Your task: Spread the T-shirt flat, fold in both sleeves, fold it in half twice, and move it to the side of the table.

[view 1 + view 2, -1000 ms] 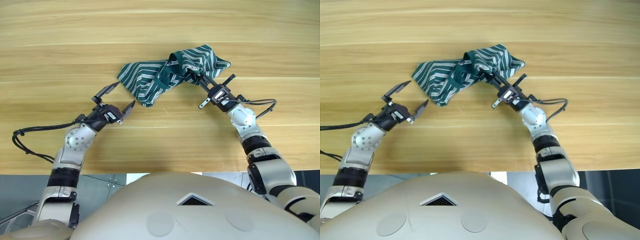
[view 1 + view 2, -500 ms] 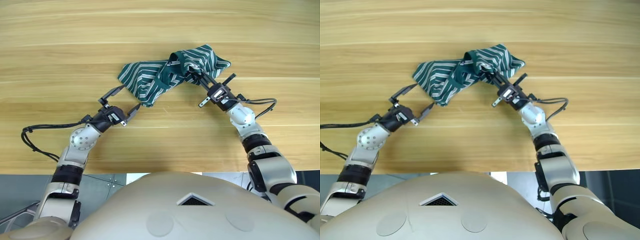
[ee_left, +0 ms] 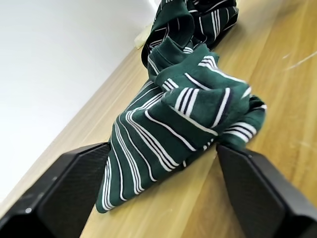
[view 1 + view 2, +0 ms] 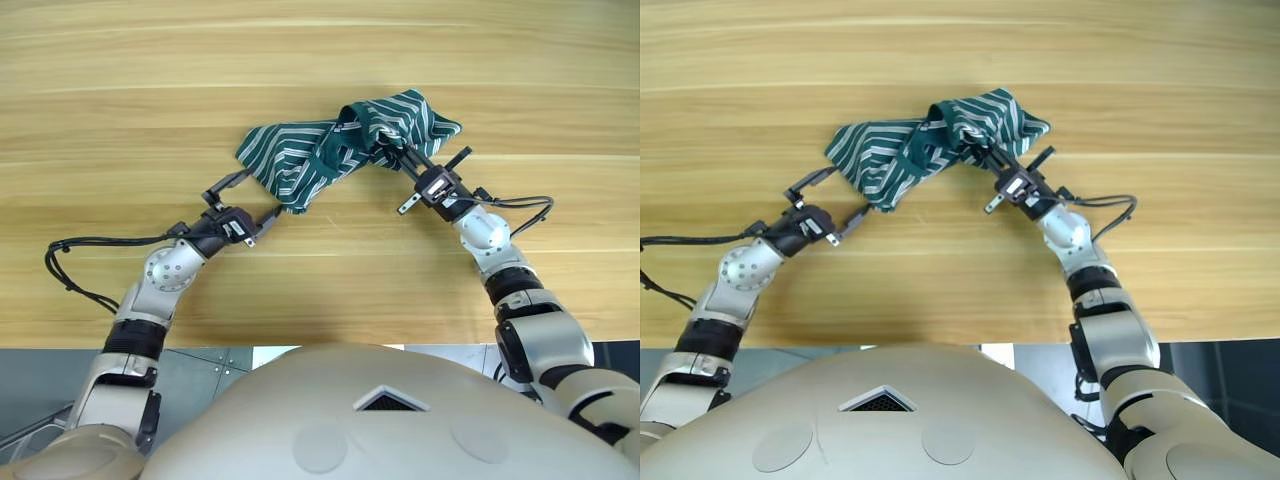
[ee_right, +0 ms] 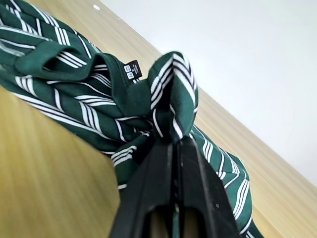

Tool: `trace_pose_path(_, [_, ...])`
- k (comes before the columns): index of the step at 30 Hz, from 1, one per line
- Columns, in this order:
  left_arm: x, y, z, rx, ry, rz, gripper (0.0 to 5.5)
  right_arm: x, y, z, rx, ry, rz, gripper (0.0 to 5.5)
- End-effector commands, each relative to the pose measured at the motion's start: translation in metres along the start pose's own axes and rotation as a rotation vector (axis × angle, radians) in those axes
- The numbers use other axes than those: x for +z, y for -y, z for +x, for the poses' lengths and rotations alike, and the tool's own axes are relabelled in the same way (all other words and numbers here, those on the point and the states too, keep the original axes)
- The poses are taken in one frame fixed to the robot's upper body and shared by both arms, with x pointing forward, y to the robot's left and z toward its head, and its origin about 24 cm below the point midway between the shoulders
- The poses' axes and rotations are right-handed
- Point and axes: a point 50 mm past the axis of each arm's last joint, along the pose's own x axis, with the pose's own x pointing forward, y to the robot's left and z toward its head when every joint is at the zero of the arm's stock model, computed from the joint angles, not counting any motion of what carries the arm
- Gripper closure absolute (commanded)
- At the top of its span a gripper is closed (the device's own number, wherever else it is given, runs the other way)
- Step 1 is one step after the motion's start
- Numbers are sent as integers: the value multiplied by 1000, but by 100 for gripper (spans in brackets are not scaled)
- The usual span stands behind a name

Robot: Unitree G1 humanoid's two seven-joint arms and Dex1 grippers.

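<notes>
A green T-shirt with white stripes [image 4: 300,160] lies crumpled on the wooden table [image 4: 300,50]. My left gripper [image 4: 262,192] stands open at the shirt's near left corner. In the left wrist view that corner [image 3: 188,114] lies between the two black fingers [image 3: 64,193]. My right gripper [image 4: 388,150] is shut on a raised fold at the shirt's right part. The right wrist view has the closed fingers [image 5: 163,198] pinching the bunched cloth [image 5: 173,99], with the collar label beside it.
Bare wood stretches far, left and right of the shirt. The table's front edge [image 4: 300,345] runs beneath my arms. A black cable [image 4: 70,270] loops from the left arm near that edge.
My left gripper has moved forward and to the right, from open table to the shirt's near left corner, with its fingers just as wide open. The right gripper and its fold have stayed put.
</notes>
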Motion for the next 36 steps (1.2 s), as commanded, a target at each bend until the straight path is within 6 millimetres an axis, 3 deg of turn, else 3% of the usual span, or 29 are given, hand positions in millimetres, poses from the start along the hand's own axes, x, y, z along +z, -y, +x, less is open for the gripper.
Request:
trace_pose_path(1, [-3,3,4,-12,-7,11,149,-6,-9,-8,22,-34,20,546])
trace_pose_path(10, [-5,-14,20,134,26,15,149,-8,-10,-8,27,-48,25,546])
trace_pose_path(20, [-1,-10,30,212,125,-30,149,-11,-14,-8,43,-70,32,546])
trace_pose_path(36, [-19,-2,36,150,40,-42,392,-12,-15,-10,38,-78,34,550])
